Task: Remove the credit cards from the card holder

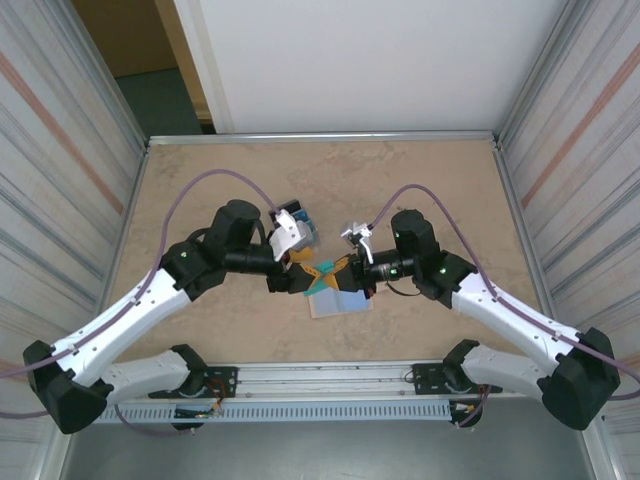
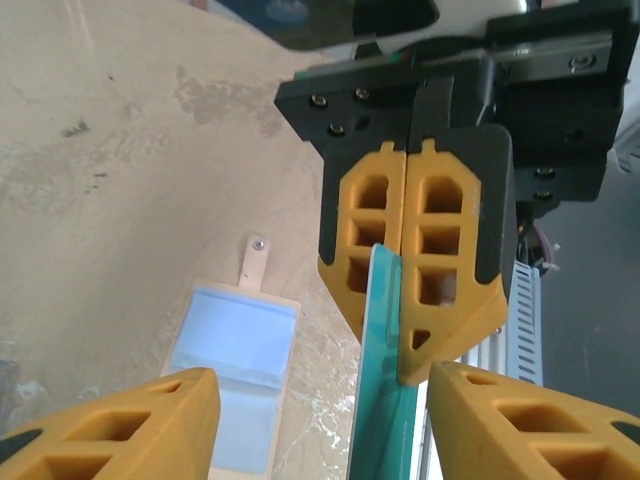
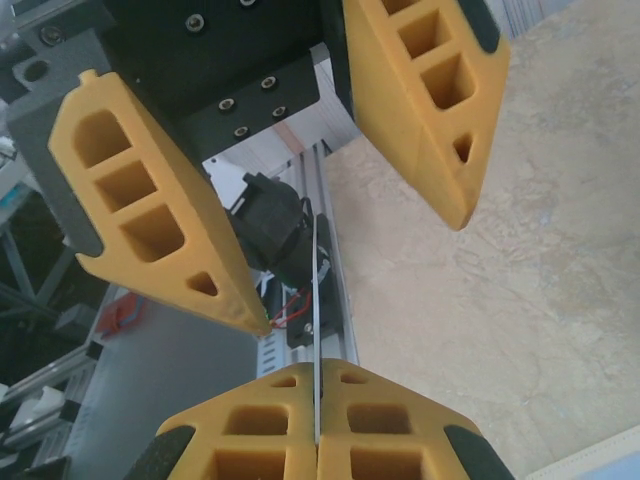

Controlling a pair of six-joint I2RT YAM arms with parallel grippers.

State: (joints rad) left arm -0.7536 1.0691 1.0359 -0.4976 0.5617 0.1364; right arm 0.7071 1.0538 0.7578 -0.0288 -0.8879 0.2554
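Card holder (image 2: 235, 370) lies opened flat on the table (image 1: 200, 170) below where my two arms meet. Its pale blue inner faces are up and its little tab (image 2: 256, 260) points away from the fold. I cannot tell whether any card sits in its pockets. One teal card (image 2: 385, 340) is out of it, held on edge in the air above. My right gripper (image 3: 317, 400) has its jaws pressed together on that card. My left gripper (image 2: 320, 410) faces it with jaws about half apart, one finger on either side of the card's free end, gripping nothing.

The tabletop is mottled tan stone. Corrugated panels (image 1: 60, 150) stand along both sides and a white board (image 1: 370, 60) at the back. The card holder rests near the middle of the table, with bare table beyond the arms and to each side.
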